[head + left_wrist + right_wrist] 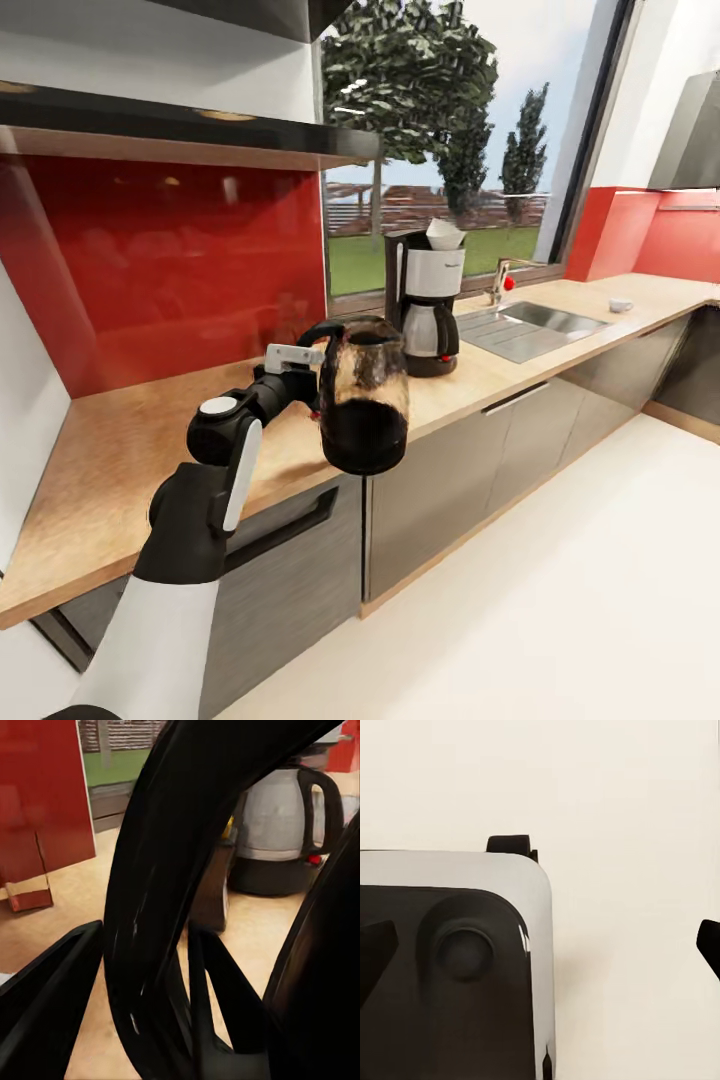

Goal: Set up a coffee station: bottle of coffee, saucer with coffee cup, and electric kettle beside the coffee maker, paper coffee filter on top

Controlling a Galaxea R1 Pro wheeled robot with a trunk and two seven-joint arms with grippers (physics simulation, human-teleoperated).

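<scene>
My left gripper [308, 368] is shut on the black handle of the electric kettle [363, 400] and holds it upright above the kitchen countertop [110, 450]. In the left wrist view the handle [150, 907] arcs between my fingers [49, 979]. To the right stands the coffee maker [424, 300], with the paper coffee filter [444, 235] on top. Its carafe [279, 821] has the bottle of coffee [213, 889] beside it, dark with a bit of yellow on top and half hidden. The black kitchen shelf [180, 125] hangs above. My right gripper [540, 945] is open over the floor.
A steel sink [530, 325] and faucet [497, 282] lie right of the coffee maker. A small white item [621, 304], cup or saucer I cannot tell, sits at the far right of the counter. A red panel [170, 260] backs the counter. My base [450, 967] is below the right wrist.
</scene>
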